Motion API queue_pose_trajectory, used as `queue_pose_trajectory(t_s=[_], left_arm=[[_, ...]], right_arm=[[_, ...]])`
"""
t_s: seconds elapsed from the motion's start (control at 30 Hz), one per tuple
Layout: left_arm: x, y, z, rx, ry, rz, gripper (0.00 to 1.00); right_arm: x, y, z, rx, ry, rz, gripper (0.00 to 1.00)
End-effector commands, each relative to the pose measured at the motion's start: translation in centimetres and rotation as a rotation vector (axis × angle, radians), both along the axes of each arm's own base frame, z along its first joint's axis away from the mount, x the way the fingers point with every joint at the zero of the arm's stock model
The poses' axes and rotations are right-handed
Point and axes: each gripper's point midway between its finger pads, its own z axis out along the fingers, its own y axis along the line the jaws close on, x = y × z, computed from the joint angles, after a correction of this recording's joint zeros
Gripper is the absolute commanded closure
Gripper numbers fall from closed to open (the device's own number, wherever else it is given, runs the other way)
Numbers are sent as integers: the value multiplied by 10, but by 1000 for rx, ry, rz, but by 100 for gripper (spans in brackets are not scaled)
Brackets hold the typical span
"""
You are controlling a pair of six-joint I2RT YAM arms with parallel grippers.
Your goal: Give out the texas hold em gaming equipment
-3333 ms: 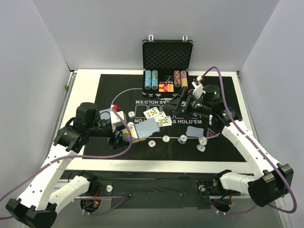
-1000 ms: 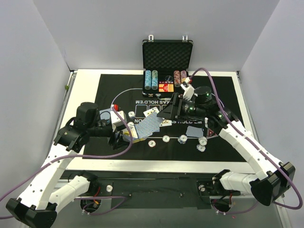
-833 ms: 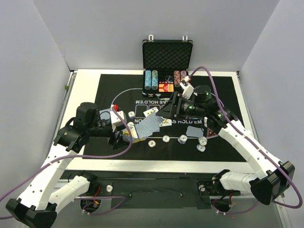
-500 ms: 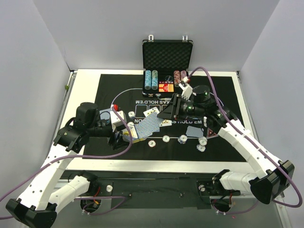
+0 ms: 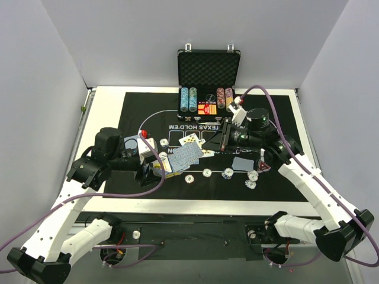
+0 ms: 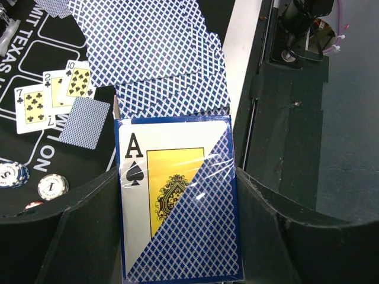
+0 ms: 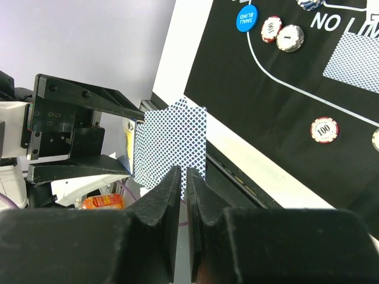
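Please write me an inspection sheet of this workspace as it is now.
Surface: black mat on a white table.
Job's things: card pack with blue-backed cards fanned out of it; three face-up cards and loose chips on the mat; more chips in the open case.
Clutter: nothing seen.
End effectors: left end effector shut on the card pack; right end effector empty.
Cables: purple cable along each arm.
Surroundings: plain grey walls.

The wrapped card deck (image 6: 177,207): black ace of spades, yellow panel, blue-white lattice corner; single playing card (image 7: 172,142): blue lattice back; round button disc (image 7: 247,18): blue, white lettering; black printed mat (image 7: 284,89)
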Motion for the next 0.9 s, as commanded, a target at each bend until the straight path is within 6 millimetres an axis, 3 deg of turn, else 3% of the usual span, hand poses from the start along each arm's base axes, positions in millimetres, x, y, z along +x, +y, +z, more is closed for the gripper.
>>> queue_pose_trajectory(t_s=[0.0,0.17,0.23,0.27,0.33,0.43,0.73,0.87], left_arm=[[-1,-6,23,-58,-70,-34,100],[-1,-6,23,-58,-69,-36,100],[-1,-6,23,-57,-68,-36,100],[-1,-6,23,-58,-71,-36,100],[-1,-6,23,-58,-69,-36,100],[0,-6,23,-57,-71,-36,100],[1,-7,23,-59,-69,-35,100],[0,-7,22,-57,-65,-33,100]], right_arm=[[-4,-5,12,25,-22,-7,97],[-3,-10,11,30,-15,-25,100],[-3,-13,6,19,-4,-33,90],[-3,-14,3,15,0,-35,77],[-4,-13,0,14,8,-34,66],[-8,-9,-2,25,17,-24,57],[-20,30,-15,20,49,51,54],[-26,29,-18,22,48,45,54]])
